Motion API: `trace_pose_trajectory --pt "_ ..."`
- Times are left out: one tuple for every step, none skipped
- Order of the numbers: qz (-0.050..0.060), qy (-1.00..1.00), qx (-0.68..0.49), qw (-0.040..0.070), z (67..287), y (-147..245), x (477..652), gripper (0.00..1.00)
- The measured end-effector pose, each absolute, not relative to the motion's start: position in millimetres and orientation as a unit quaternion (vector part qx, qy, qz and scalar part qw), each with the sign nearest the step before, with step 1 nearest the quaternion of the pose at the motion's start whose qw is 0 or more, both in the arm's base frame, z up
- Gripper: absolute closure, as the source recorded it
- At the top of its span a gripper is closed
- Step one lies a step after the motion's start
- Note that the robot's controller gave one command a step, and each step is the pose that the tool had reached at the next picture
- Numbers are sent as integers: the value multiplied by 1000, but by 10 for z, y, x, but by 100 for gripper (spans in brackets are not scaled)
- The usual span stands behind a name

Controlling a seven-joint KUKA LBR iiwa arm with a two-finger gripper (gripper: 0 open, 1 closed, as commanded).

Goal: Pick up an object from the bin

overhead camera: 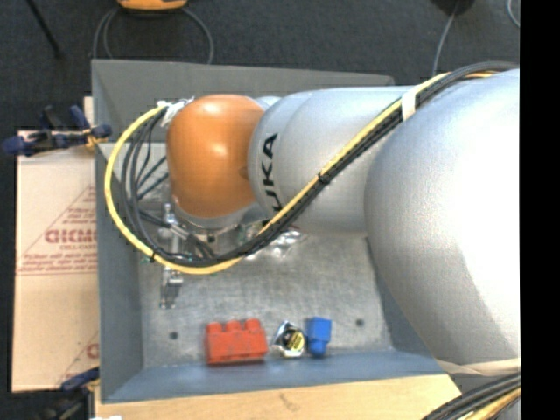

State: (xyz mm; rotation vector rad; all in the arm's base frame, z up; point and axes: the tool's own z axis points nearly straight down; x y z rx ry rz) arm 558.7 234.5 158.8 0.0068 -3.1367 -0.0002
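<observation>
A: Hand state?
B: Cannot tell. The hand pokes out under the orange cover, left middle of the frame. Whether it is spread or pressed together is hidden. Nothing visibly pinched in it.

A: What's under it?
B: Bare floor in the left part of the bin. The nearest thing is a red brick block, lower centre of the frame, close to the bottom wall. It lies below and right of the hand, not touching it. Just right of the block is a small yellow-and-black thing, then a blue piece right beside that, maybe touching.

A: Step in hand?
B: I'd judge it's lining up before a grasp, with nothing picked yet.

A: How to do it well?
B: If the block is the target, centre over it and close across its short sides. Stay clear of the bottom wall and the yellow-and-black thing. The yellow cable loops wide on the left, so mind the bin's left wall.

A: Any writing?
B: Black letters "UKA" on the arm, beside the cover. Nothing readable on the block or the small pieces.
</observation>
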Motion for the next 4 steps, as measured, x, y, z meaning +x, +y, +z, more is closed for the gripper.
trace_pose_trajectory --pt "-3 -996 85 -11 941 1188 5299 0" --pt "0 -984 179 -2 1283 848 4795 0" --pt "0 -960 281 -9 741 778 4912 0" --pt "-1 -960 279 -10 757 786 4915 100"
